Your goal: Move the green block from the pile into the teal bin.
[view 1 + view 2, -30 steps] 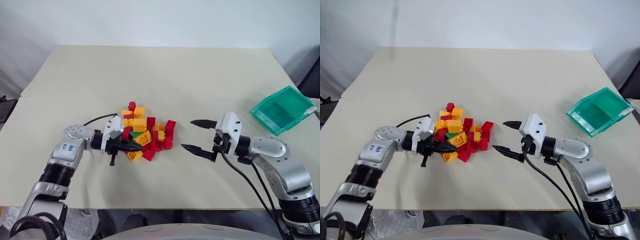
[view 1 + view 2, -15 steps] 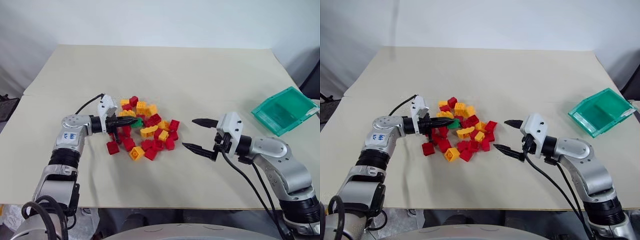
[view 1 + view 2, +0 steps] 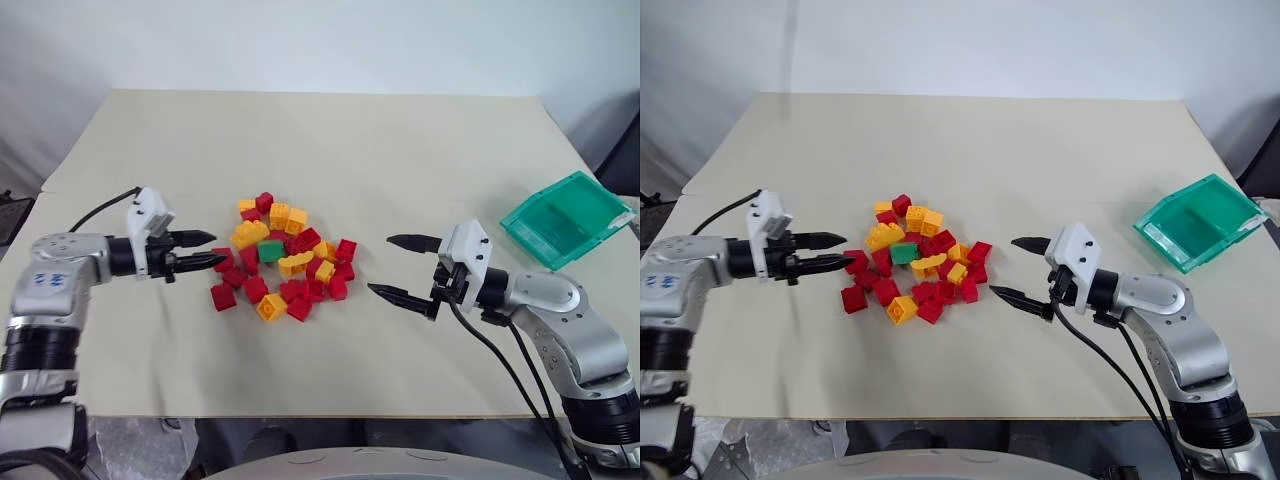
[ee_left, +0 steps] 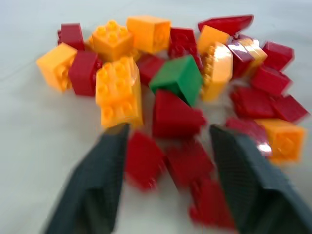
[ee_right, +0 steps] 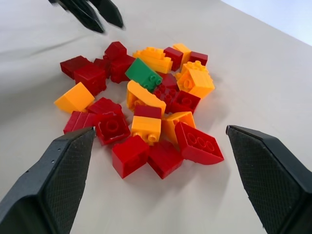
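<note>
The green block (image 3: 271,251) lies in the upper middle of the pile (image 3: 290,266) of red and yellow-orange bricks, uncovered and touched by neither gripper. To the left of the pile, a short way off, my left gripper (image 3: 215,249) is open and empty and points at the bricks. In the left wrist view the green block (image 4: 178,79) sits beyond the gripper's spread fingers (image 4: 102,180). My right gripper (image 3: 380,264) hovers wide open and empty just right of the pile. The teal bin (image 3: 1160,248) stands at the table's right edge with nothing in it.
The beige table (image 3: 350,150) has bare surface behind the pile and between the pile and the bin. Black cables trail from both wrists. The bin sits close to the right edge of the table.
My left gripper pulled back leftward out of the pile and went from shut to open. The bricks were pushed apart and the green block now lies uncovered. The right arm stayed still.
</note>
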Robot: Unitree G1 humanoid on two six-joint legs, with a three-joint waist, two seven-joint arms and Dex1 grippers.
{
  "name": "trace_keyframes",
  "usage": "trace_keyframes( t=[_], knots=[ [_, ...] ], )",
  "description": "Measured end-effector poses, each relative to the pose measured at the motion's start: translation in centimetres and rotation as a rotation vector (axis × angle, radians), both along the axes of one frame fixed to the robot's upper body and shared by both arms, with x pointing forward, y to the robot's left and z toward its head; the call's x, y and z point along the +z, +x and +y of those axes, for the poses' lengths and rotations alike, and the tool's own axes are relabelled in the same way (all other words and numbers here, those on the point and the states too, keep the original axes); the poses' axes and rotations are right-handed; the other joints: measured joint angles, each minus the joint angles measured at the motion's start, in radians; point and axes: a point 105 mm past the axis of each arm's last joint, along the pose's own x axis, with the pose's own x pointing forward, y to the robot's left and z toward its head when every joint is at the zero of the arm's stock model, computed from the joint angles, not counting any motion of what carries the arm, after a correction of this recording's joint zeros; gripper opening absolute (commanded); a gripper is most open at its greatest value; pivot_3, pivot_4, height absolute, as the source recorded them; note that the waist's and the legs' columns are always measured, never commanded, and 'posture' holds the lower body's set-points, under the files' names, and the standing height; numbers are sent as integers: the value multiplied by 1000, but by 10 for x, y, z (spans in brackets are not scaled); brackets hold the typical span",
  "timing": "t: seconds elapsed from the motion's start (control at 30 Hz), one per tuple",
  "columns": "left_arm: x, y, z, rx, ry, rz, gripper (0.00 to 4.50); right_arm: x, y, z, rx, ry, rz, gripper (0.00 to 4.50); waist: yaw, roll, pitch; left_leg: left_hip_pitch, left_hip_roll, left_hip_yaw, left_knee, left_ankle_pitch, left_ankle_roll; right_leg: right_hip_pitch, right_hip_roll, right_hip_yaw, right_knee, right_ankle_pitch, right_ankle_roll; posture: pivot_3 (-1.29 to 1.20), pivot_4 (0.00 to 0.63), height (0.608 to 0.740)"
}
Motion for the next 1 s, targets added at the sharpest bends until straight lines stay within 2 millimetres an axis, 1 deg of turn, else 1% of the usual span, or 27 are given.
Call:
trace_keyframes(
  t=[0.07,0.2,0.37,0.4,0.47,0.5,0.57,0.63,0.73,0.77,0.87,0.97,1.0],
  knots=[
    [-1,-6,-2,-7,2,11,4448,0,1,0,4,-1,3,4500,3,0,0,0,-1,0,0,0,0,0,-1,0,0,0,0,0,150,740],
    [5,-8,-11,-33,19,-8,4448,3,6,-1,-1,4,-1,4500,4,0,0,0,-1,0,0,0,0,0,-1,0,0,0,0,0,150,740],
    [10,6,-35,-101,119,-44,4448,4,6,1,7,8,-12,4500,14,0,0,0,-5,0,0,0,0,0,0,0,0,0,0,0,150,740],
    [9,9,-39,-109,134,-45,4448,4,6,1,7,9,-12,4500,14,0,0,0,-5,1,0,0,1,0,0,0,0,0,0,0,150,740],
    [5,24,-54,-145,171,-44,4448,2,6,1,1,13,-9,4500,22,0,0,-1,-8,1,1,1,1,0,1,-1,0,0,0,0,150,740],
    [1,27,-63,-177,196,-39,4448,3,6,3,7,21,-11,4500,22,0,0,-2,-8,3,1,1,1,0,1,-1,0,0,1,0,150,740],
    [-10,31,-74,-230,245,-17,4448,2,5,4,3,28,-10,4500,20,0,0,-2,-8,5,1,1,1,0,1,-1,-1,0,1,0,150,740],
    [-18,41,-79,-249,304,-22,4448,-1,4,2,-12,31,-1,4500,18,0,0,-2,-7,7,1,1,1,0,2,-1,-1,0,1,0,150,740],
    [-13,58,-87,-289,416,-98,4448,-5,4,1,-32,37,9,4500,19,0,0,-2,-7,8,1,1,1,0,2,-1,-1,0,1,0,150,740],
    [-14,61,-88,-296,442,-112,4448,-5,3,2,-32,38,6,4500,17,0,0,-1,-7,10,1,1,1,0,2,-1,-1,1,1,0,150,740],
    [-27,66,-92,-317,456,-104,4448,-6,1,2,-43,37,2,4500,15,0,0,-1,-6,10,1,1,1,0,2,0,-1,1,1,0,150,740],
    [-26,72,-97,-336,487,-123,4448,-7,0,1,-56,42,-1,4500,19,0,0,-1,-7,10,2,1,2,0,2,0,0,1,2,0,150,740],
    [-27,73,-98,-342,494,-129,4278,-7,0,2,-59,42,-3,4500,19,0,0,-1,-7,10,2,1,2,0,2,0,0,1,2,0,150,740]
  ],
)
